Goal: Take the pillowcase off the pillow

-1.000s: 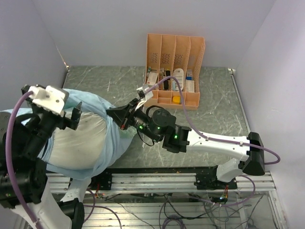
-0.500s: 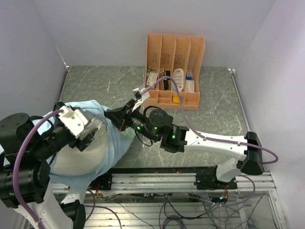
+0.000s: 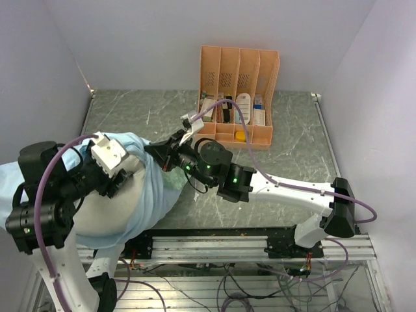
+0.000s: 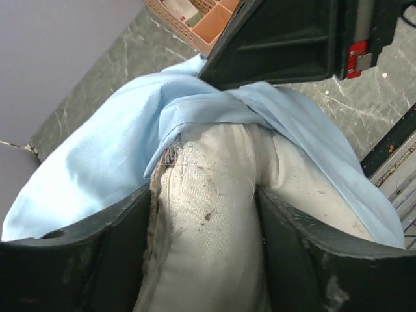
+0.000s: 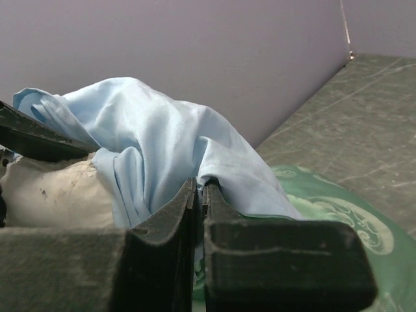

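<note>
Pinching a fold of the pillowcase (image 5: 162, 123): right hand (image 5: 198, 190), jaws fully closed on the light-blue fabric. Mint swirl face shows just beneath it, on the desk (image 3: 286, 149). Left hand (image 4: 203, 214) has jaws wide, straddling a ridge of the bare off-white pillow (image 4: 214, 156), with both fingers (image 4: 110, 260) pressed into it; reads as a grip. Pillow lies at the desk's near left, reaching past the left edge. Pillowcase covers its far and right sides; end under the left hand is uncovered. The hands are near each other. Orange file rack (image 3: 239, 97) stands at the back, well apart.
</note>
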You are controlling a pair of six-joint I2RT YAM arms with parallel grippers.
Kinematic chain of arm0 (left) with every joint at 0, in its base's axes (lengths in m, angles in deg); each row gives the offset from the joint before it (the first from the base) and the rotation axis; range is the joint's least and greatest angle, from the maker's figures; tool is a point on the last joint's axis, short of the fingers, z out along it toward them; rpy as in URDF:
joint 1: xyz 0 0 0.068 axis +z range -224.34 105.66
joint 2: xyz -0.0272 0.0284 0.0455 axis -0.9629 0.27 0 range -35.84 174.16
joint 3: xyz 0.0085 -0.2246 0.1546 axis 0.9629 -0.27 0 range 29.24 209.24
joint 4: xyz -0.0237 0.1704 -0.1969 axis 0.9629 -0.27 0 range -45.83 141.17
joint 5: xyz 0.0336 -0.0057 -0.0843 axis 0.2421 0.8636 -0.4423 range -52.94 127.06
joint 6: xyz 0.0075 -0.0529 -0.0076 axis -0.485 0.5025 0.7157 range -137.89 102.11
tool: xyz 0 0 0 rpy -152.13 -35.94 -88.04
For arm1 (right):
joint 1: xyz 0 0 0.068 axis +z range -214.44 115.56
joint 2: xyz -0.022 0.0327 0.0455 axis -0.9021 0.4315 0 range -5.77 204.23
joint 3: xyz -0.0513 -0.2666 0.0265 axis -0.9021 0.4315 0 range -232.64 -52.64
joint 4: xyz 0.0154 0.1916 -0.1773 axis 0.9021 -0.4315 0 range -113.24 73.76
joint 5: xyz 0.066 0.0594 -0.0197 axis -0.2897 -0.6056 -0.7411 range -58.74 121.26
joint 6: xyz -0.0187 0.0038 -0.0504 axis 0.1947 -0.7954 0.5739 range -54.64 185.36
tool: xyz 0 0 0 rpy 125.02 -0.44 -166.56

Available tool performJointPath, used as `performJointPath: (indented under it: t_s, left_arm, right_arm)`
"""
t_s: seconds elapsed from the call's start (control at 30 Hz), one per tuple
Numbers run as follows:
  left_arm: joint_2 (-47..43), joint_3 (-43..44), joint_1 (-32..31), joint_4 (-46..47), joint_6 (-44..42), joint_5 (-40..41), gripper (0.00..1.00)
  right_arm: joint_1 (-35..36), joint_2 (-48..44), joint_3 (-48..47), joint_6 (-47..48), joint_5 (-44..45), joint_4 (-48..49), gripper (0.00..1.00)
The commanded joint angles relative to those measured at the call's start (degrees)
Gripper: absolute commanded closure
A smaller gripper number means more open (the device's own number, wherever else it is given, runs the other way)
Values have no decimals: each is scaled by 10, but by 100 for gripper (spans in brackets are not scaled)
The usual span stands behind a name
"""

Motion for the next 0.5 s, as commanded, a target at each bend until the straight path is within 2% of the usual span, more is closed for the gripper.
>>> performJointPath:
  t_s: [0.0, 0.13, 0.17, 0.47]
  left_arm:
    - [27, -26, 5, -22, -11, 47, 38]
    - [28, -17, 5, -20, -15, -3, 87]
    - [27, -11, 5, -20, -14, -13, 92]
    - [-7, 2, 4, -22, -16, -46, 93]
  right_arm:
    - [-16, -3, -2, 20, 11, -24, 100]
    - [-33, -2, 2, 14, -3, -23, 100]
    - [-40, -2, 5, 10, -7, -24, 100]
    - [-140, 19, 14, -25, -62, -45, 100]
